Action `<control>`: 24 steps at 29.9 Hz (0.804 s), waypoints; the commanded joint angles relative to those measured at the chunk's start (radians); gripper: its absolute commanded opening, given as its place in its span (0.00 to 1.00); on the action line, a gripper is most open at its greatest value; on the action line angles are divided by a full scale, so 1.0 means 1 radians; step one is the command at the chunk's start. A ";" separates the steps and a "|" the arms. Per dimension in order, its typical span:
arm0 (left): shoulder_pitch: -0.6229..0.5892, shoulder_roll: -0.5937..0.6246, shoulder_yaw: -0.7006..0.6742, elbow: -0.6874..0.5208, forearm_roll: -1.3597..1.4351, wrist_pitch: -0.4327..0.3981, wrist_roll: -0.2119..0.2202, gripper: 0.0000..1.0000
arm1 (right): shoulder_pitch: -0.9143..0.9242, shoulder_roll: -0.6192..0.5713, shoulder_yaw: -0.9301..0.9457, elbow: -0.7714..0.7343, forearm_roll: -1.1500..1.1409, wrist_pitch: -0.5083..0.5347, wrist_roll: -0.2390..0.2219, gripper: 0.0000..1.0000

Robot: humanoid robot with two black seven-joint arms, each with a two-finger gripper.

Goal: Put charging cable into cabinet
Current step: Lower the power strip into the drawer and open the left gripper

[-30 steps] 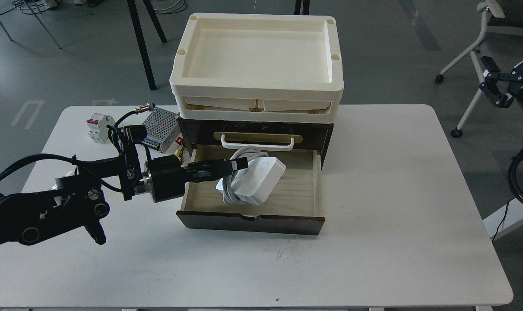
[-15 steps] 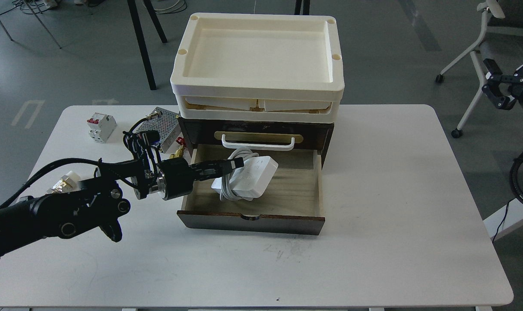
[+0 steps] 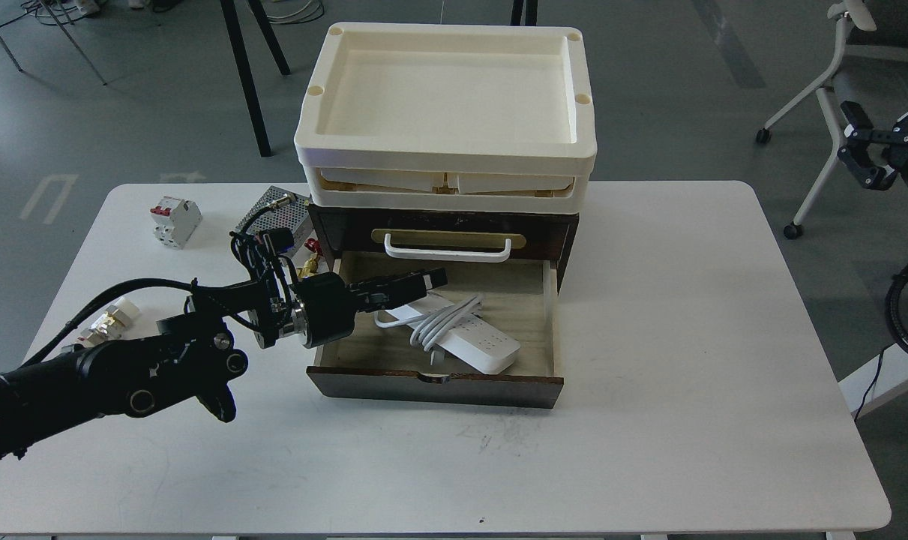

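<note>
head view: the left gripper hangs over the open drawer of the cabinet, its two dark fingers spread wide apart with nothing between them. just below and to the right of those fingertips the charging cable lies flat on the pale wood drawer floor, set slantwise, its thick white cord bunched around its middle; its near end reaches toward the drawer's front wall. whether the fingers touch the strip's far end cannot be told. behind the gripper the white bar handle sits on its tan plate, and above that the cream trays rest stacked on the cabinet top. behind the left wrist a metal mesh box stands on the white table, and farther left a small circuit breaker. the right gripper is held well off to the right, past the table edge, its fingers spread apart and empty.
</note>
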 commanded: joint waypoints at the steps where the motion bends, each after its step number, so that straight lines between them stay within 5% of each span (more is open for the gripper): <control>1: -0.001 0.004 -0.006 -0.006 -0.002 0.000 -0.004 0.87 | 0.000 0.000 0.000 0.000 0.000 0.000 0.001 1.00; 4: -0.004 0.033 -0.031 -0.022 -0.006 -0.003 -0.051 0.87 | 0.000 0.000 0.000 0.000 0.001 0.000 0.001 1.00; 10: 0.024 0.174 -0.120 -0.042 -0.273 -0.054 -0.051 0.89 | 0.000 0.002 0.001 0.003 0.001 0.001 0.001 1.00; 12: 0.032 0.218 -0.137 -0.040 -0.414 -0.141 -0.051 0.92 | 0.000 0.002 0.003 0.006 0.000 0.007 0.001 1.00; 16: 0.033 0.309 -0.219 -0.031 -0.630 -0.451 -0.051 0.94 | 0.000 0.000 0.041 0.022 0.000 0.026 0.004 1.00; 24: 0.035 0.331 -0.436 0.102 -1.201 -0.451 -0.051 0.95 | 0.002 0.043 0.144 0.039 -0.002 0.261 0.004 1.00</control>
